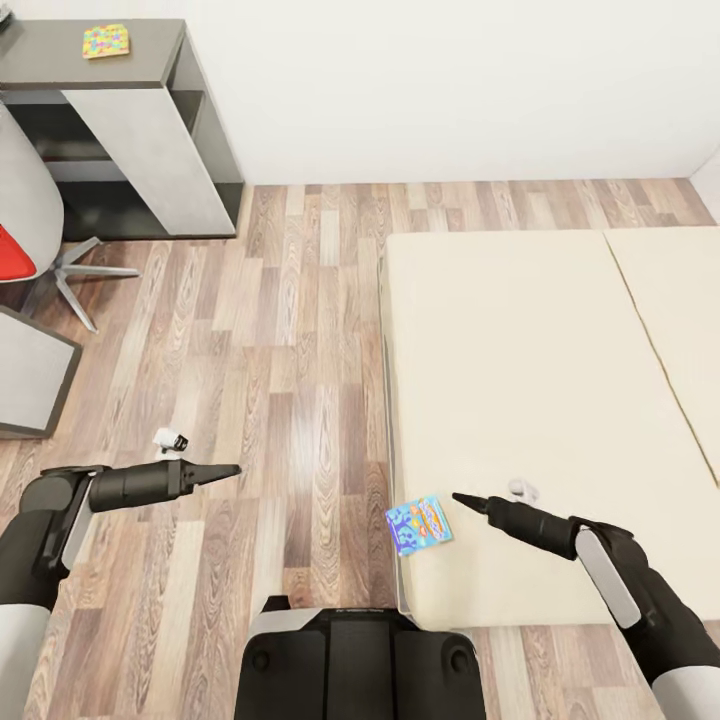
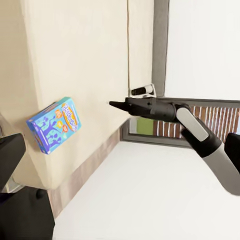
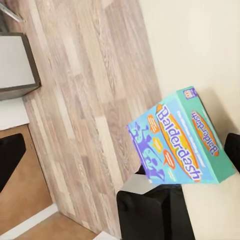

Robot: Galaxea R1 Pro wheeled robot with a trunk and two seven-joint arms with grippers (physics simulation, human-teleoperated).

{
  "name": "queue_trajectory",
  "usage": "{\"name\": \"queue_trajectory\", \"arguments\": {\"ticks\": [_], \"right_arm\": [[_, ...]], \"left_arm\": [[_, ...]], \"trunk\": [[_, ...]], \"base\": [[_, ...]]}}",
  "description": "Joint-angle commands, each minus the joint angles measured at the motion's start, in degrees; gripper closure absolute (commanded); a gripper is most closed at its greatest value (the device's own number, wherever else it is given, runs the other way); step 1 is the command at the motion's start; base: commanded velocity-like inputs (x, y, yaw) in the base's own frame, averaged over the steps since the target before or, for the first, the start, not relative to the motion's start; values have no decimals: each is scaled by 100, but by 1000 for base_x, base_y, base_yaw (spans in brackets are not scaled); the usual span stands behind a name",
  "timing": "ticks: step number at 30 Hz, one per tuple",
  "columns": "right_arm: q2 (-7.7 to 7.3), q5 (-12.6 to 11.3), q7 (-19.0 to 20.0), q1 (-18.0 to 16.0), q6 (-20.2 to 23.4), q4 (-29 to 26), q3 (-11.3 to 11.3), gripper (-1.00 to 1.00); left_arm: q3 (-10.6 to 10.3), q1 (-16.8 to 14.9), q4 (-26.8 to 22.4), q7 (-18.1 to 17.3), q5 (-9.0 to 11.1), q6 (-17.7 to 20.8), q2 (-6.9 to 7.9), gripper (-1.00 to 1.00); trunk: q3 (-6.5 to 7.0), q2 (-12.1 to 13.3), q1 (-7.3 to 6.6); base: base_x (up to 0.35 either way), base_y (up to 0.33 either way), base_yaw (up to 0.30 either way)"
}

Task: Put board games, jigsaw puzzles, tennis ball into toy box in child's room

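Head view: I stand at the near corner of the bed (image 1: 540, 380), with 1 board game (image 1: 419, 524) lying flat on the mattress right at that corner, its edge about level with the bed's side. It is a thin light-blue box with colourful print; the right wrist view reads its lettering as "Balderdash" (image 3: 180, 142), with a teal edge band. It looks light, rigid and shallow, so I judge it offers little height for a grasp from above.

My right gripper (image 1: 466, 499) points toward the box from just beside it, not touching; its fingers are spread wide open and pinch nothing. The left wrist view shows the same gripper (image 2: 116, 104) over the mattress, apart from the box (image 2: 54, 124). My left gripper (image 1: 228, 469) hangs over the wood floor, likewise wide open and empty.

Progress, as I judge it: early or middle. This game is not yet picked up. 1 jigsaw puzzle (image 1: 105, 41), a multicoloured square, sits on a dark grey-topped unit (image 1: 60, 65) by the far wall. I cannot tell from here how many toys are already stowed.
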Motion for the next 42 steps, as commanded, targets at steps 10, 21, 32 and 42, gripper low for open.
{"name": "queue_trajectory", "arguments": {"ticks": [10, 21, 32, 42], "right_arm": [[8, -10, 980, 1123, -52, -765, -926, -100], [80, 0, 1709, 1979, -540, -1483, -1706, -100], [156, 53, 1861, 2231, -651, -1509, -1766, -100], [168, 61, 1870, 2342, -664, -1569, -1772, -100]], "left_arm": [[95, 524, 46, 101, -81, 57, 221, -100], [409, 882, 389, 842, -97, 60, 294, -100], [482, 918, 642, 999, -109, 57, 394, -100], [484, 921, 771, 1012, -117, 53, 434, -100]], "trunk": [[87, -8, 4], [191, -8, 4], [291, -8, 4], [319, -8, 4]], "base": [[0, 0, 0], [0, 0, 0], [0, 0, 0], [0, 0, 0]]}}
